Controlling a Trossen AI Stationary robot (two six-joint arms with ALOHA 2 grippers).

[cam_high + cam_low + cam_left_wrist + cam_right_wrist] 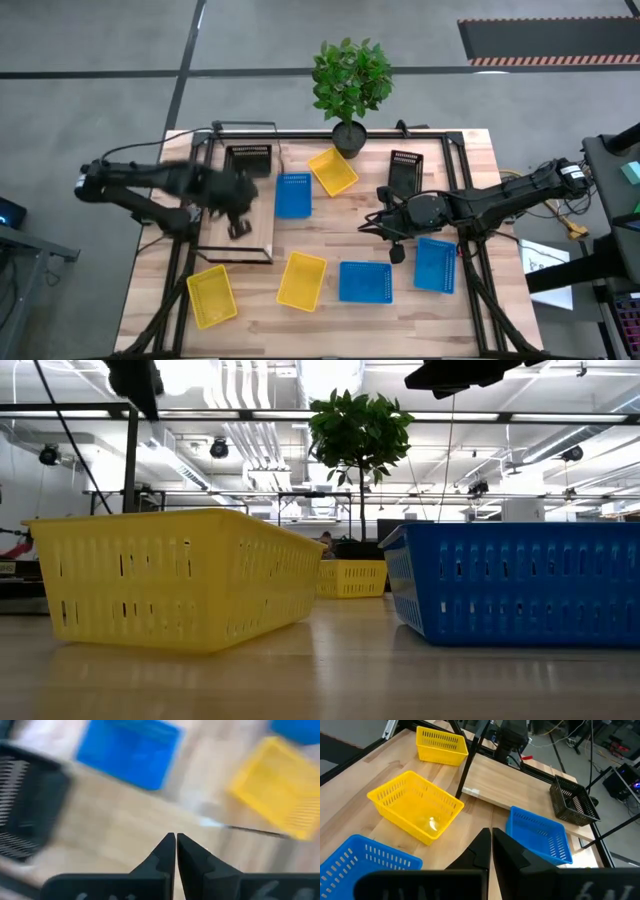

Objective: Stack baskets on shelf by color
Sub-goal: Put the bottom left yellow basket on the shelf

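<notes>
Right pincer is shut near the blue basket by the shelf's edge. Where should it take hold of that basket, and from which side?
Best guess: grip the blue basket by its thin upright rim wall, coming down from above. It sits level with its mouth open upward, so one finger can slip inside, one outside. The right pincer, now shut, must open first.
</notes>
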